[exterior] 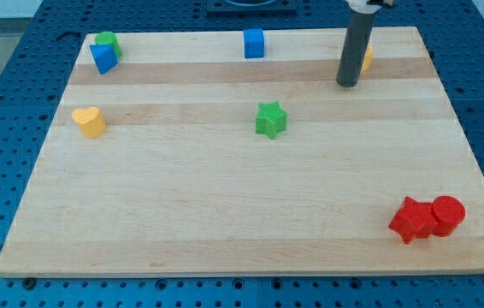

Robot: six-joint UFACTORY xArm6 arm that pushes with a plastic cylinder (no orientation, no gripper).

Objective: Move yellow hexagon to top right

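The yellow hexagon (367,58) sits near the view's top right of the wooden board (225,214). Only a sliver of it shows, since my dark rod stands in front of it. My tip (347,84) rests on the board just below and left of the hexagon, touching or nearly touching it; I cannot tell which.
A blue cube (254,43) is at top centre. A green cylinder (107,42) and a blue triangle (102,59) touch at top left. A yellow heart (89,121) lies at left. A green star (270,119) is mid-board. A red star (412,220) and red cylinder (448,215) touch at bottom right.
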